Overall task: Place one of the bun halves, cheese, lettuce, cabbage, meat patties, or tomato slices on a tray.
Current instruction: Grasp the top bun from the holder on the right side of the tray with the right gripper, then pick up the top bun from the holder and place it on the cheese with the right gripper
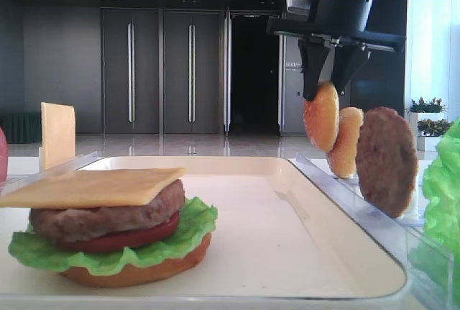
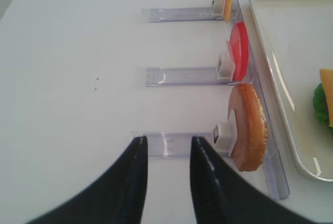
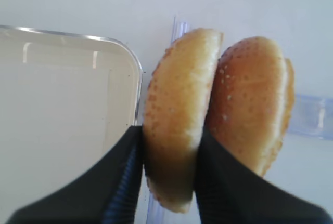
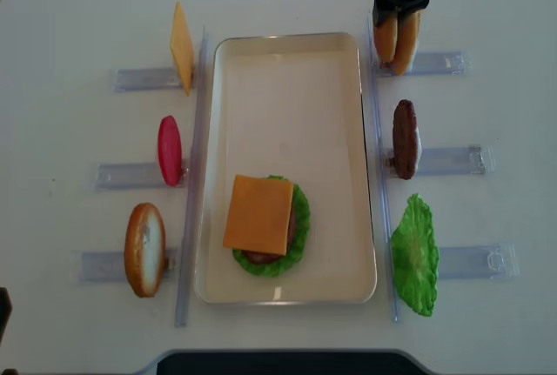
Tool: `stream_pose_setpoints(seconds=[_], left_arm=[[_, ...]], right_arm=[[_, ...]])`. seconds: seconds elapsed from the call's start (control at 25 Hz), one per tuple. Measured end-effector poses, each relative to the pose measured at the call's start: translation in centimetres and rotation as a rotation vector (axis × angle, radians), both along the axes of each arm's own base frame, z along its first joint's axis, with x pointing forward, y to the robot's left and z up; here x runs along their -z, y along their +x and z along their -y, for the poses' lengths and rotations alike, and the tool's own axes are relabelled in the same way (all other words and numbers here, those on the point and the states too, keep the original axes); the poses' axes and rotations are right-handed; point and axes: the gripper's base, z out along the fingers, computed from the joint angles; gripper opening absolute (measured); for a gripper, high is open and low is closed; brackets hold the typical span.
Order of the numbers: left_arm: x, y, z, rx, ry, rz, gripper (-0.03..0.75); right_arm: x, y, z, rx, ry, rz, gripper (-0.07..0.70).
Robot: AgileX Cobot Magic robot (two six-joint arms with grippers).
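Observation:
My right gripper (image 1: 323, 93) is shut on a sesame bun half (image 1: 321, 116), held on edge above the far right rack; its fingers clamp the bun (image 3: 179, 115) on both faces. A second bun half (image 3: 255, 99) stands just behind it, touching. The cream tray (image 4: 287, 97) lies in the middle, carrying a stack topped by cheese (image 4: 259, 213) over a meat patty, tomato, lettuce and a bun base. My left gripper (image 2: 167, 141) hangs open over the bare table, left of a bun base (image 2: 250, 125), holding nothing. Cabbage is in view.
Clear racks line both sides of the tray. On the left stand a cheese slice (image 4: 181, 47), a tomato slice (image 4: 169, 150) and the bun base (image 4: 144, 249). On the right stand a meat patty (image 4: 404, 138) and a lettuce leaf (image 4: 414, 253).

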Motion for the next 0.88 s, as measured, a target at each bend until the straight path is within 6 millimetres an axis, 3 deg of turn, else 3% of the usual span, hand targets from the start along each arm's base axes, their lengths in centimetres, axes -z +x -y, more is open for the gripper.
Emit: stream_pose_setpoints(seconds=[0.32, 0.68, 0.88], left_arm=[[0.0, 0.0, 0.0, 0.000, 0.000, 0.000, 0.219], [0.0, 0.0, 0.0, 0.000, 0.000, 0.000, 0.219], [0.0, 0.0, 0.0, 0.000, 0.000, 0.000, 0.219]], right_arm=[[-4.9, -2.0, 0.8, -0.008, 0.007, 0.025, 0.241], [-14.1, -4.0, 1.6, -0.011, 0.078, 0.237, 0.240], [-16.6, -4.9, 1.9, -0.010, 0.103, 0.305, 0.240]])
